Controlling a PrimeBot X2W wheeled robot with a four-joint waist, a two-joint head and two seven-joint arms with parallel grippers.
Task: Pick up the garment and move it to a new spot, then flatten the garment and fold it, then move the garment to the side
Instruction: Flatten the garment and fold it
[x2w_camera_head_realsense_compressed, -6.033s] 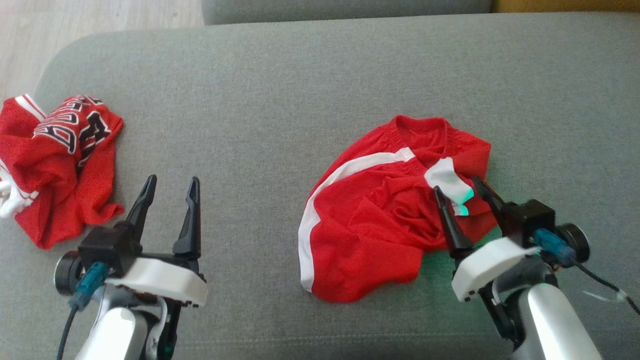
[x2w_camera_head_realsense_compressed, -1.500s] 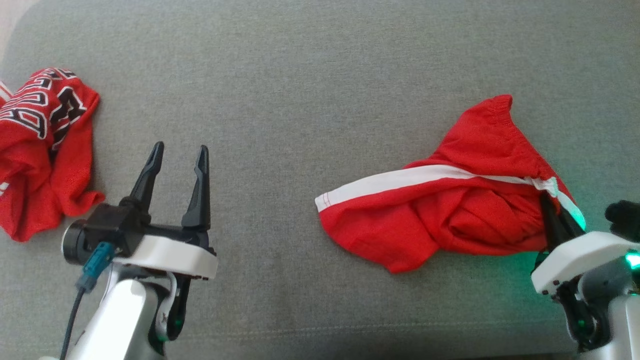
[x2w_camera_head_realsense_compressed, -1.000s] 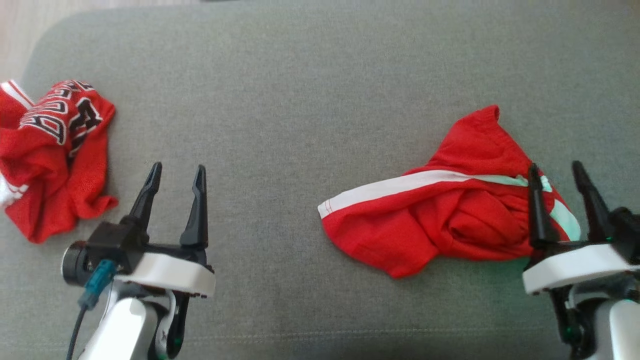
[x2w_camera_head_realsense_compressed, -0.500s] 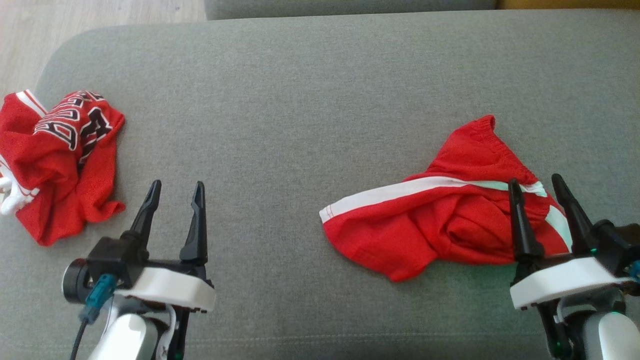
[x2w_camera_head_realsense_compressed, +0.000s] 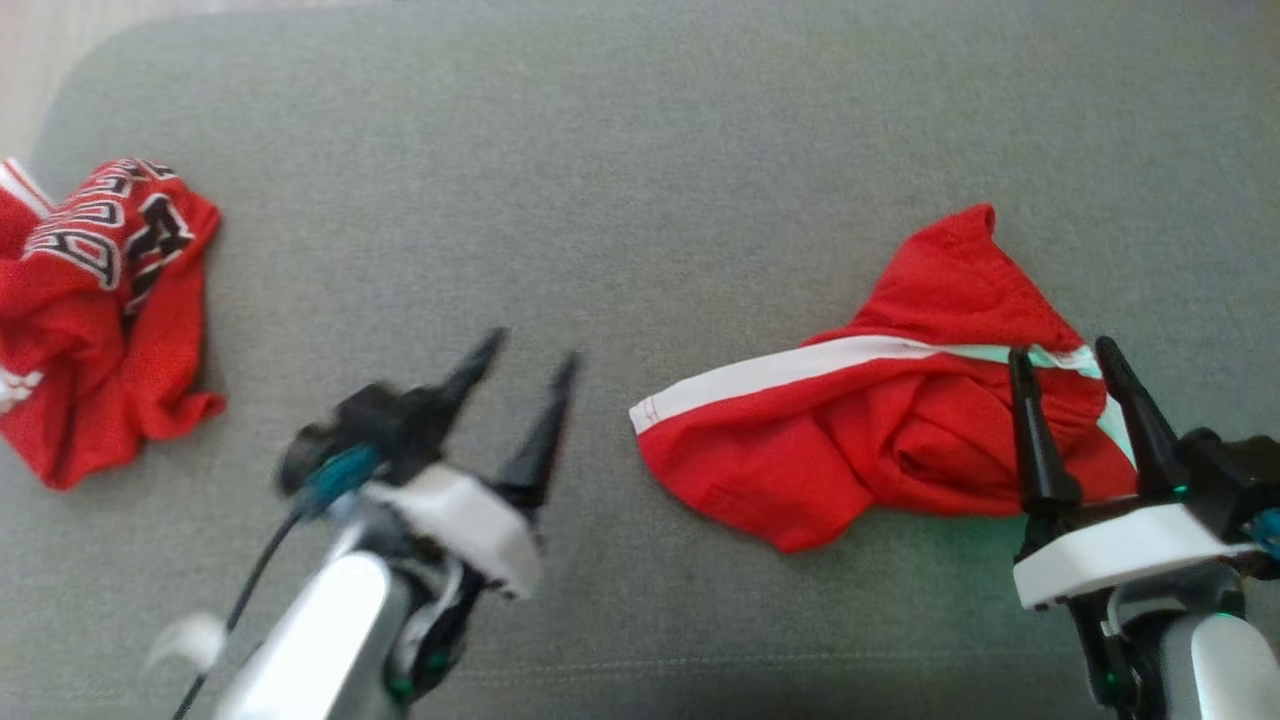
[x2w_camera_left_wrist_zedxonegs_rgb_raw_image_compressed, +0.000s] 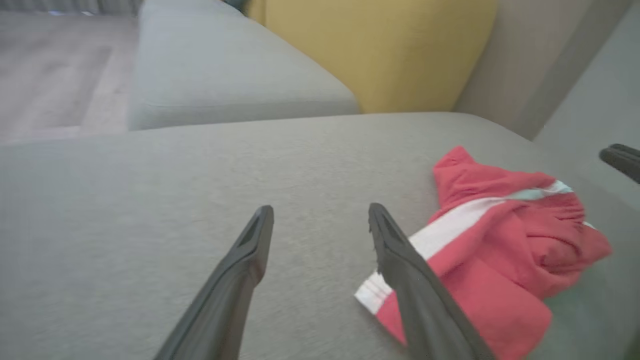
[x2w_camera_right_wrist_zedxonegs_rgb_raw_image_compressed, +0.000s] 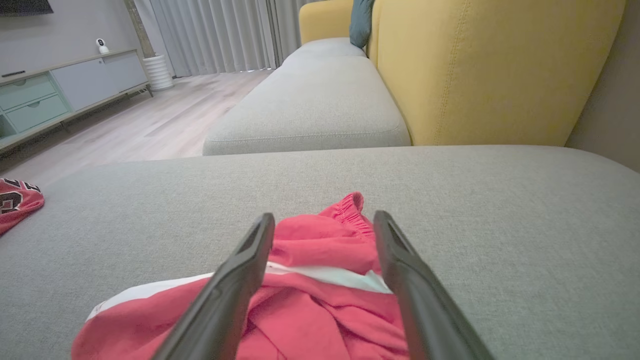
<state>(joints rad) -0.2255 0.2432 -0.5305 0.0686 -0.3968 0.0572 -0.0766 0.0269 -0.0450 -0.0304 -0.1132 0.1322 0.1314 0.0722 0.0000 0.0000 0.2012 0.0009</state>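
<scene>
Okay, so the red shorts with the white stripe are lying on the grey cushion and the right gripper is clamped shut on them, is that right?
Not quite. The red shorts with the white stripe do lie on the grey cushion, but the right gripper is open, not clamped shut on them: its two fingers stand apart over the fabric, gripping nothing. The right wrist view shows this.

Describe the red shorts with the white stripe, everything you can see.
The red shorts look like thin mesh fabric, with a white side stripe and a gathered elastic waistband at the far end. They lie crumpled, not flattened, on the grey cushion. The open right gripper stands over their right end; contact is unclear.
</scene>
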